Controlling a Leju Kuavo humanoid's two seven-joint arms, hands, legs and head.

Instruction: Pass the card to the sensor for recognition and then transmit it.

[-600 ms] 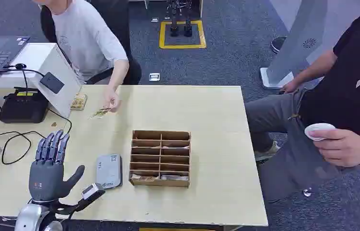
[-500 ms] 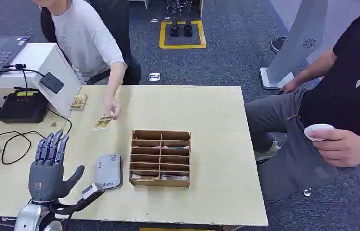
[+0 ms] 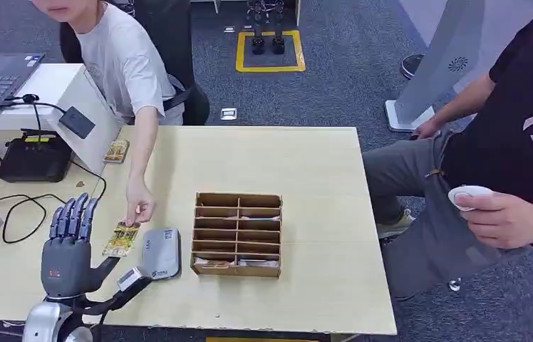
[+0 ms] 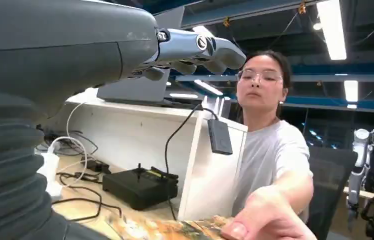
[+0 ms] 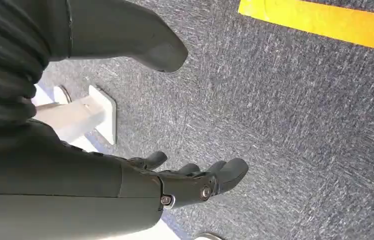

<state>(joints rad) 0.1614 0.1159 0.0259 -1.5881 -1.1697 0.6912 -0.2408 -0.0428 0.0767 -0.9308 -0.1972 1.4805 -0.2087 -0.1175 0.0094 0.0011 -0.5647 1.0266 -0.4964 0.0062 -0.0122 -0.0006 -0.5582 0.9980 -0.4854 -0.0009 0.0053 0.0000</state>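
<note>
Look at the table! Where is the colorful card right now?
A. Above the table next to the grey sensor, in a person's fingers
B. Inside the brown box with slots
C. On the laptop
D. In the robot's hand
A: the card is above the table beside the grey sensor, with a person's hand holding its far end, while the left hand stays empty.

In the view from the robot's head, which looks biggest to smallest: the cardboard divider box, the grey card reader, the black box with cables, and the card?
1. cardboard divider box
2. black box with cables; it sits farther from the camera, so its true size is less sure
3. grey card reader
4. card, in a person's fingertips
</note>
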